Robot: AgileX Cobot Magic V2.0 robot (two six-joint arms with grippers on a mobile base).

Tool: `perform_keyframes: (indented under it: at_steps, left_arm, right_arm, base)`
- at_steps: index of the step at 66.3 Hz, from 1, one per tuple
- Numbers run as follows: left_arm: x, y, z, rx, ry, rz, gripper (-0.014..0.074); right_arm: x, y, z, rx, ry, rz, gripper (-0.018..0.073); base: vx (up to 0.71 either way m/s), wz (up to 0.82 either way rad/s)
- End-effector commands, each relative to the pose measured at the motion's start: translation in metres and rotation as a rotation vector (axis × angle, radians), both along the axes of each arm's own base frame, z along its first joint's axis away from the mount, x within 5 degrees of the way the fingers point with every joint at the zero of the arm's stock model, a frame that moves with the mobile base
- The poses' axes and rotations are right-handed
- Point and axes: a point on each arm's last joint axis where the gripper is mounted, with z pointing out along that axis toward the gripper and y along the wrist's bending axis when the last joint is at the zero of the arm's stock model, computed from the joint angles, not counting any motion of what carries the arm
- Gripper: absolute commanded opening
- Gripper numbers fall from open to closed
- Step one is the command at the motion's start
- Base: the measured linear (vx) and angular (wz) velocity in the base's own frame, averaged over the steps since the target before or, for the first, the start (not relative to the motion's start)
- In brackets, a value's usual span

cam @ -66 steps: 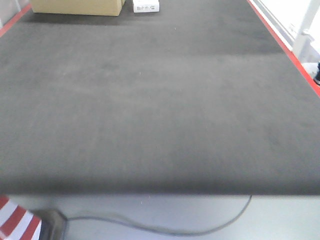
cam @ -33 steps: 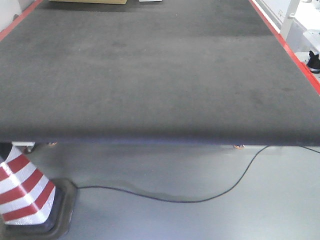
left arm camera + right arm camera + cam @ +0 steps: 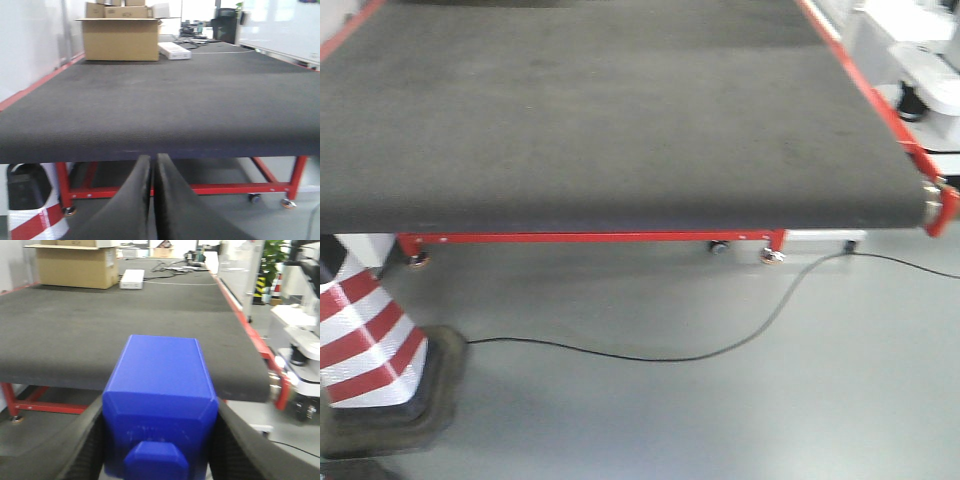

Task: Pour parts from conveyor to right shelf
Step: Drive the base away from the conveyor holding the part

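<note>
The blue block, one of the parts [image 3: 162,395], fills the lower middle of the right wrist view, stud end toward the camera. My right gripper [image 3: 160,412] is shut on it, one black finger [image 3: 85,440] pressed against each side. It hangs in front of the conveyor [image 3: 125,325] end, off the belt. In the left wrist view my left gripper [image 3: 152,159] is shut on nothing, its tips just below the conveyor [image 3: 165,100] edge. The front view shows the conveyor [image 3: 600,110] bare, with neither gripper in it. The right shelf is out of view.
A red-and-white cone [image 3: 365,340] stands on the floor at the left. A black cable [image 3: 650,355] runs in front of the red frame [image 3: 590,238]. At the belt's far end sit a cardboard box [image 3: 120,37] and a white box [image 3: 174,50]. White equipment [image 3: 930,70] stands to the right.
The front view has backed away from the conveyor: the belt end now sits higher, and the red frame, the belt's right corner and more floor and cone have come into view.
</note>
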Motion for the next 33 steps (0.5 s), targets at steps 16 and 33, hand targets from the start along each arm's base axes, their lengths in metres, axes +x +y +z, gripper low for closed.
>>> perform_keyframes:
  at_steps: [16,33]
  left_arm:
    - [-0.0021,-0.0004,0.0139,-0.015,-0.104,-0.007,-0.0006]
    - [-0.0021,-0.0004,0.0139,-0.015,-0.104,-0.007,-0.0006]
  right_arm:
    - [-0.0031,-0.0012,0.0147,0.007,-0.104,-0.016,-0.0001]
    - [-0.0031,-0.0012,0.0147,0.007,-0.104,-0.016,-0.0001]
  base:
    - [-0.17,-0.52]
    - [-0.18,-0.78]
